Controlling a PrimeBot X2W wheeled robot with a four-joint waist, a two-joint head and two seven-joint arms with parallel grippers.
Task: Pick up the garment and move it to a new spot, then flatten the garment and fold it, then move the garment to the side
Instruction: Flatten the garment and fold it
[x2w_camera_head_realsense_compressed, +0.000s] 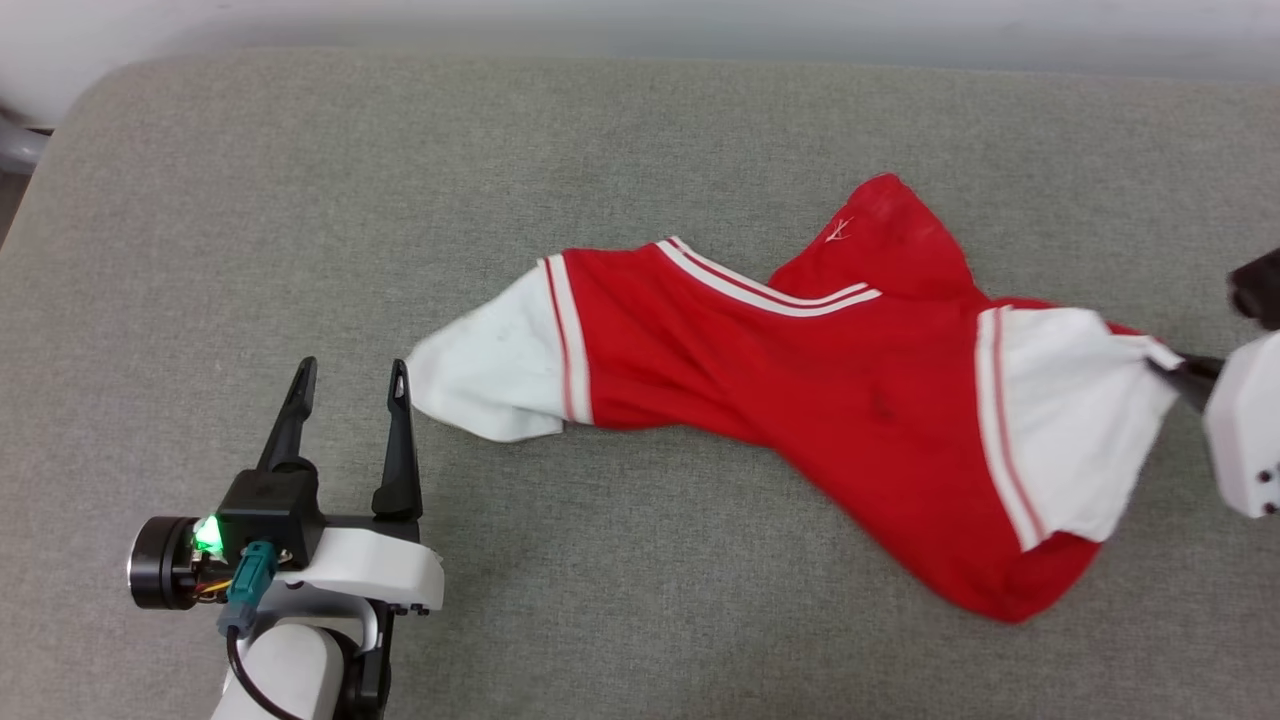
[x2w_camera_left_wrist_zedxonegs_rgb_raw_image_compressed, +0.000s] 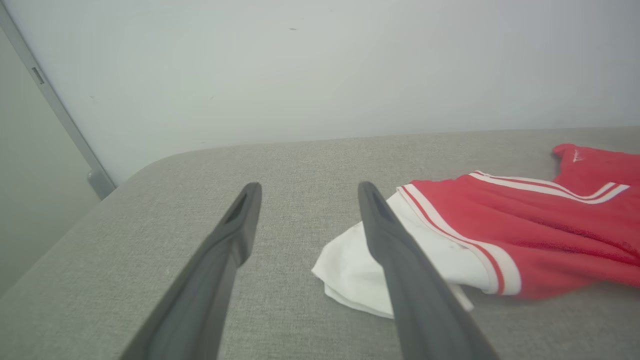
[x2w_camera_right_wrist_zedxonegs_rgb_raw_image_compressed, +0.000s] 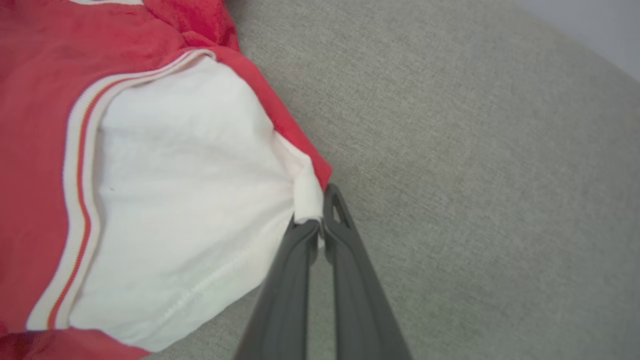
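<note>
Red T-shirt (x2w_camera_head_realsense_compressed: 800, 400) lying crosswise on the grey cushion (x2w_camera_head_realsense_compressed: 300, 200), rumpled rather than flat, with a white sleeve end at each extreme. Thin red-and-white trim (x2w_camera_head_realsense_compressed: 770, 290) running slantwise over the upper middle, and a tiny white mark (x2w_camera_head_realsense_compressed: 838, 231) on the red flap poking up toward the far side.

Right claw (x2w_camera_head_realsense_compressed: 1172, 368) at the right edge of the head view, clamped shut on the outer corner of the right sleeve end (x2w_camera_head_realsense_compressed: 1070, 420), cloth drawn to a taut point at the fingertips. Same grip from the right wrist: right claw (x2w_camera_right_wrist_zedxonegs_rgb_raw_image_compressed: 320, 215) with both dark fingers pressed together, a small fold of white cloth pinched between the tips, right sleeve end (x2w_camera_right_wrist_zedxonegs_rgb_raw_image_compressed: 190, 175) fanning out from there toward its striped border. Hard to tell whether that corner is raised off the cushion (x2w_camera_right_wrist_zedxonegs_rgb_raw_image_compressed: 475, 150) or resting on it.

Left claw (x2w_camera_head_realsense_compressed: 352, 368) at the lower left of the head view, jaws spread wide, gripping nothing, a green light (x2w_camera_head_realsense_compressed: 207, 533) glowing on its base. Tip of the inner finger just beside the left sleeve end (x2w_camera_head_realsense_compressed: 490, 370), apart from it as far as can be seen. From the left wrist: left claw (x2w_camera_left_wrist_zedxonegs_rgb_raw_image_compressed: 308, 187) open above bare cushion (x2w_camera_left_wrist_zedxonegs_rgb_raw_image_compressed: 300, 160), one finger crossing in front of the left sleeve end (x2w_camera_left_wrist_zedxonegs_rgb_raw_image_compressed: 350, 265), red body of the T-shirt (x2w_camera_left_wrist_zedxonegs_rgb_raw_image_compressed: 525, 235) beyond, pale wall (x2w_camera_left_wrist_zedxonegs_rgb_raw_image_compressed: 300, 65) behind.
</note>
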